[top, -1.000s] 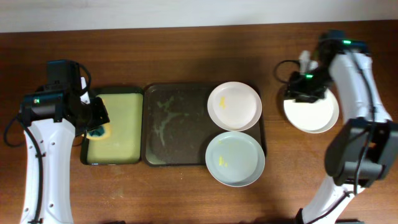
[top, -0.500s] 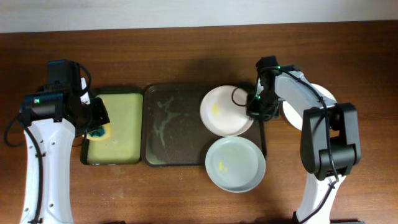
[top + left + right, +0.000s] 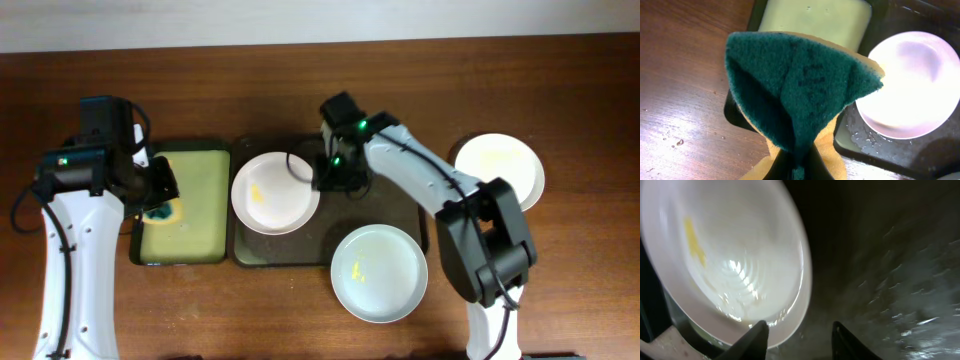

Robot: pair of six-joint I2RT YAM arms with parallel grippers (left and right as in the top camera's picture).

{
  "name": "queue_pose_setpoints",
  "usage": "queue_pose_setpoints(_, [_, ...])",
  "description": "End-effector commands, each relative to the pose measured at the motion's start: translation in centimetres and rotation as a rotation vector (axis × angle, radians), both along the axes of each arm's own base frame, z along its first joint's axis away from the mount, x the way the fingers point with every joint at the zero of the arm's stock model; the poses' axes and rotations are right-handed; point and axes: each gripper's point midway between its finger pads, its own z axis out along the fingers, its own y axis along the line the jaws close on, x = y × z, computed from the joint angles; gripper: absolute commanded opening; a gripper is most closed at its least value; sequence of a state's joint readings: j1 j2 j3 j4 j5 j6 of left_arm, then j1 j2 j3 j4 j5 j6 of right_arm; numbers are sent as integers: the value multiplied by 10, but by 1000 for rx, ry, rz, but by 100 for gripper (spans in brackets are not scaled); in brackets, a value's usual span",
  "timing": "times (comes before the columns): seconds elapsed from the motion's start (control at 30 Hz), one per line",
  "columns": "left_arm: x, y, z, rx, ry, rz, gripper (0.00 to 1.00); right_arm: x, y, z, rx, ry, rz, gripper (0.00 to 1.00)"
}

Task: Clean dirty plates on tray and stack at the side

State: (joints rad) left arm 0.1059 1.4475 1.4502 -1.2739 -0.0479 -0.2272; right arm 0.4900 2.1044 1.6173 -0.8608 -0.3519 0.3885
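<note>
Brown tray point(image 3: 385, 205): yellow-smeared plate point(image 3: 274, 192) at left end, second plate point(image 3: 379, 272) overhanging near right corner. Third plate point(image 3: 500, 170) on table, far right. Right gripper point(image 3: 322, 176) open at smeared plate's right rim. Left gripper point(image 3: 157, 205) clamps green sponge point(image 3: 800, 87) over yellow-lined tray point(image 3: 195, 205)

Table point(image 3: 250, 90): I see dark reddish-brown wood, grain running left to right, filling nearly my whole overhead view | far edge: I see a pale strip of wall point(image 3: 300, 20) along the top | light: even, soft shadows only | left wrist view: I spot water droplets on the wood.
</note>
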Motion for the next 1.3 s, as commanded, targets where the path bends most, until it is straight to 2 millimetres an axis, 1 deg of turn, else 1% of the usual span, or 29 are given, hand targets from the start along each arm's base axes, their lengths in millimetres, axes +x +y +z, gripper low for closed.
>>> queue_pose_setpoints(0.0, [5,-11,-2,-3,3,-47,0,23,-11,9,-10,-125,87,44])
queue_pose_setpoints(0.07, [7,-13,-4,-3,3,-55,0,23,-3,-14,-41,-165,164,43])
queue_pose_setpoints(0.1, [7,-13,-4,-4,5,-55,0,24,1,-24,-56,-171,172,43])
queue_pose_setpoints(0.13, [6,-13,-5,-4,11,-55,0,25,6,-29,-52,-176,179,39])
queue_pose_setpoints(0.17, [4,-13,-5,-5,19,-55,0,27,10,-31,-46,-188,183,30])
queue_pose_setpoints(0.23, [3,-14,-6,-6,22,-55,0,27,10,-31,-46,-186,180,29])
queue_pose_setpoints(0.27, [3,-14,-6,-7,22,-56,0,22,8,-35,-54,-168,182,26])
queue_pose_setpoints(0.33, [5,-16,-6,-19,16,-60,0,13,6,-46,-65,-143,191,5])
queue_pose_setpoints(0.4, [8,-27,-7,-74,10,-81,0,15,2,-43,-63,-137,159,4])
queue_pose_setpoints(0.43, [14,-45,-11,-105,11,-164,0,15,-12,-36,-71,-98,86,4])
queue_pose_setpoints(0.5, [26,-72,-25,-106,27,-243,0,12,-27,-36,-105,-49,21,4])
queue_pose_setpoints(0.53, [38,-100,-39,-106,37,-317,0,10,-33,-37,-113,-15,-27,4])
queue_pose_setpoints(0.6, [49,-128,-57,-109,48,-377,0,10,-36,-37,-115,3,-63,4])
queue_pose_setpoints(0.63, [54,-146,-70,-108,57,-423,0,8,-39,-38,-128,9,-65,4])
queue_pose_setpoints(0.67, [57,-163,-83,-111,71,-441,0,9,-46,-37,-165,-5,-72,4])
queue_pose_setpoints(0.7, [58,-168,-87,-114,74,-439,0,11,-51,-34,-194,-23,-79,4])
queue_pose_setpoints(0.73, [62,-174,-92,-119,67,-436,0,15,-60,-25,-235,-60,-91,4])
queue_pose_setpoints(0.77, [67,-175,-95,-125,59,-419,0,18,-67,-15,-267,-92,-102,4])
queue_pose_setpoints(0.8, [68,-176,-97,-128,58,-408,0,19,-71,-13,-287,-103,-106,4])
queue_pose_setpoints(0.87, [70,-176,-104,-129,71,-398,0,17,-73,-14,-295,-96,-104,4])
queue_pose_setpoints(0.93, [72,-178,-115,-142,90,-345,0,17,-72,-14,-295,-97,-105,4])
queue_pose_setpoints(1.0, [76,-186,-123,-180,93,-344,0,17,-72,-14,-295,-95,-104,4])
queue_pose_setpoints(1.07, [83,-200,-136,-233,91,-362,0,17,-72,-14,-295,-95,-104,4])
queue_pose_setpoints(1.1, [84,-203,-141,-238,97,-366,0,17,-72,-14,-294,-98,-104,4])
queue_pose_setpoints(1.13, [84,-204,-148,-237,107,-368,0,19,-71,-13,-291,-103,-105,10])
queue_pose_setpoints(1.17, [84,-206,-153,-236,117,-371,0,19,-71,-13,-289,-107,-105,20])
queue_pose_setpoints(1.2, [84,-208,-155,-239,119,-374,0,20,-71,-13,-289,-110,-99,27])
queue_pose_setpoints(1.23, [86,-209,-155,-240,109,-376,0,21,-70,-13,-288,-115,-92,27])
queue_pose_setpoints(1.27, [88,-209,-154,-241,102,-377,0,23,-70,-13,-284,-121,-94,16])
